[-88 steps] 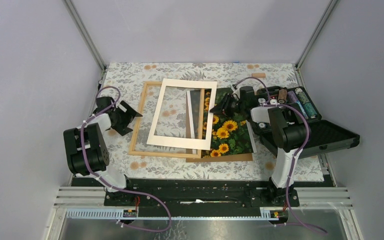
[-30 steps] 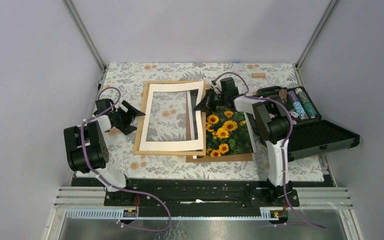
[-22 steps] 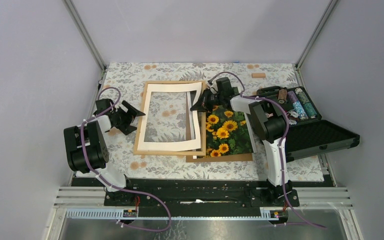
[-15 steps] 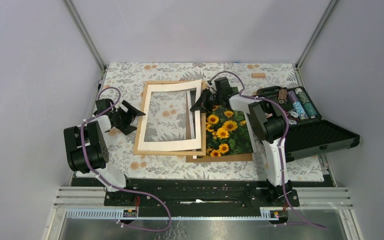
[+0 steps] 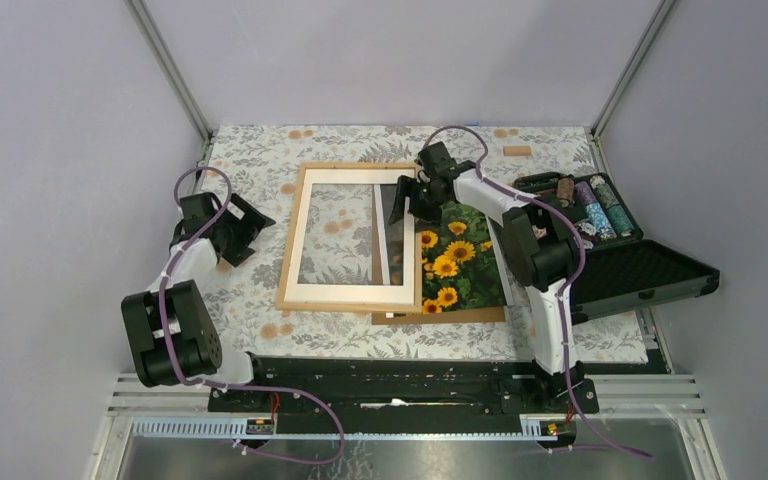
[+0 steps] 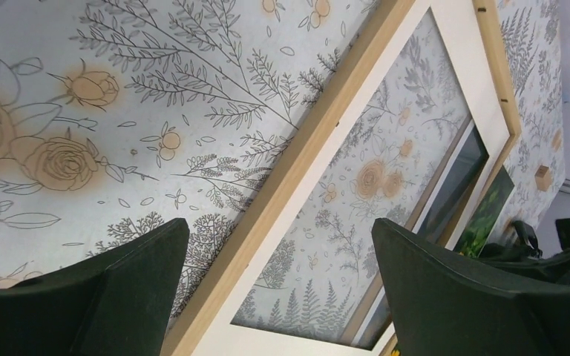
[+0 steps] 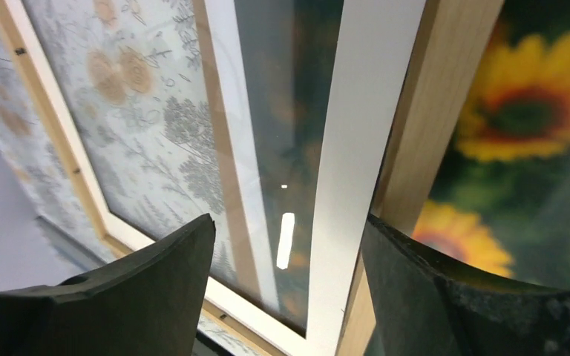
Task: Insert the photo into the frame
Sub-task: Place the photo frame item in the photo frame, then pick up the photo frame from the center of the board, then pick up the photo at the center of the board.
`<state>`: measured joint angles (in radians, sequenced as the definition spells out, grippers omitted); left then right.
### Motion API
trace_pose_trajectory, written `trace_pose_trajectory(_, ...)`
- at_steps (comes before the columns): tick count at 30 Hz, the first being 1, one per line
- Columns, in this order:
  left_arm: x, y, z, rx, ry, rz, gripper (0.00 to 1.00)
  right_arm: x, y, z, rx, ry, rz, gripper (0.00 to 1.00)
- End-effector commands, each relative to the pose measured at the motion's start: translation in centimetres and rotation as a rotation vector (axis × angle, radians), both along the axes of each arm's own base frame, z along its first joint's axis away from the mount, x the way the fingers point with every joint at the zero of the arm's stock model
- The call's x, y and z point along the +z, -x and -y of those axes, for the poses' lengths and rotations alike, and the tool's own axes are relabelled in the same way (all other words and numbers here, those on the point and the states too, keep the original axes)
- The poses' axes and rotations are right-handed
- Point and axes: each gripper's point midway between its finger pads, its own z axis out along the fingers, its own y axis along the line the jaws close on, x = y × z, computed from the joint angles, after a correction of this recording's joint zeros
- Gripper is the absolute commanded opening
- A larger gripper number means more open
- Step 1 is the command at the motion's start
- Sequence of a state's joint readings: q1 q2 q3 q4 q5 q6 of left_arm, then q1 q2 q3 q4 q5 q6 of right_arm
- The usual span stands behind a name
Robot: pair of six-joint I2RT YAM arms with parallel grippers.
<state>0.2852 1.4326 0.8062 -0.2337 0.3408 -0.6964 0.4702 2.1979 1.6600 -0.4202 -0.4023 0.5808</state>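
Observation:
The light wooden frame (image 5: pixel 291 240) lies flat mid-table with a white mat (image 5: pixel 350 293) lying inside it. To its right, the sunflower photo (image 5: pixel 457 265) rests on a brown backing board (image 5: pixel 460 316), its left edge tucked under the frame. My right gripper (image 5: pixel 410 197) hovers open over the frame's right rail; the right wrist view shows the mat (image 7: pixel 364 133) and rail (image 7: pixel 430 148) between its fingertips (image 7: pixel 289 289), with the photo (image 7: pixel 534 111) beyond. My left gripper (image 5: pixel 245 225) stands open just left of the frame, its jaws (image 6: pixel 278 297) above the tablecloth.
An open black case (image 5: pixel 640 275) holding stacks of chips (image 5: pixel 590 205) sits at the right edge, close behind my right arm. A small wooden block (image 5: pixel 517 151) lies at the back right. The floral tablecloth (image 5: pixel 250 150) covers the table.
My right gripper opened and let go of the white mat, which now lies flat in the frame. It dipped slightly. My left arm shifted a little toward the back.

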Motion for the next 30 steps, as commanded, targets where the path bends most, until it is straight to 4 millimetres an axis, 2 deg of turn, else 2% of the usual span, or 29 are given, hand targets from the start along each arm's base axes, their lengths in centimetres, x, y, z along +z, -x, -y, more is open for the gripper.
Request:
trace_pose_trajectory(1, 2.3, -0.4, -1.5, 0.027, -0.098, 0.064, 0.99, 3.9, 0.3, 4.4, 0.052, 0.226, 0.105, 0.79)
trace_pose_trajectory(4, 3.1, -0.6, -0.8, -0.01, -0.105, 0.09, 0.99, 4.0, 1.4, 6.1, 0.068, 0.251, 0.104, 0.79)
trace_pose_trajectory(8, 3.8, -1.2, 2.1, -0.121, -0.116, 0.119, 0.99, 4.4, 2.7, 5.3, 0.04, 0.081, 0.075, 0.76)
trace_pose_trajectory(12, 4.9, -1.2, 5.3, -0.228, -0.122, 0.158, 0.99, 2.5, 2.2, 4.3, 0.017, 0.011, 0.078, 0.73)
trace_pose_trajectory(17, 6.4, 0.2, 10.5, -0.347, -0.119, 0.192, 0.98, 0.0, 0.3, 2.7, -0.045, -0.055, 0.11, 0.6)
trace_pose_trajectory(18, 6.7, 0.5, 11.4, -0.364, -0.102, 0.201, 0.98, -0.3, 0.2, 2.1, -0.031, -0.065, 0.099, 0.59)
trace_pose_trajectory(20, 7.3, 1.2, 13.0, -0.402, -0.088, 0.208, 0.98, 0.3, 0.3, -0.2, 0.004, -0.106, 0.104, 0.59)
trace_pose_trajectory(23, 7.5, 2.0, 14.1, -0.427, -0.104, 0.204, 0.98, 3.5, 1.6, -5.7, 0.11, -0.218, 0.143, 0.62)
trace_pose_trajectory(25, 7.3, 2.3, 14.8, -0.435, -0.093, 0.196, 0.98, 5.6, 2.2, -7.5, 0.149, -0.3, 0.136, 0.63)
trace_pose_trajectory(26, 7.1, 2.6, 15.3, -0.444, -0.084, 0.19, 0.97, 6.3, 2.2, -7.2, 0.144, -0.302, 0.129, 0.64)
trace_pose_trajectory(27, 6.7, 2.8, 16.0, -0.459, -0.074, 0.183, 0.97, 6.3, 2.2, -5.5, 0.117, -0.248, 0.125, 0.65)
trace_pose_trajectory(28, 6.4, 3.1, 16.9, -0.478, -0.06, 0.175, 0.97, 6.3, 2.0, -3.3, 0.084, -0.157, 0.153, 0.68)
trace_pose_trajectory(30, 5.8, 4.1, 19.7, -0.554, -0.029, 0.168, 0.97, 5.8, 3.0, 2.4, 0.057, 0.077, 0.185, 0.76)
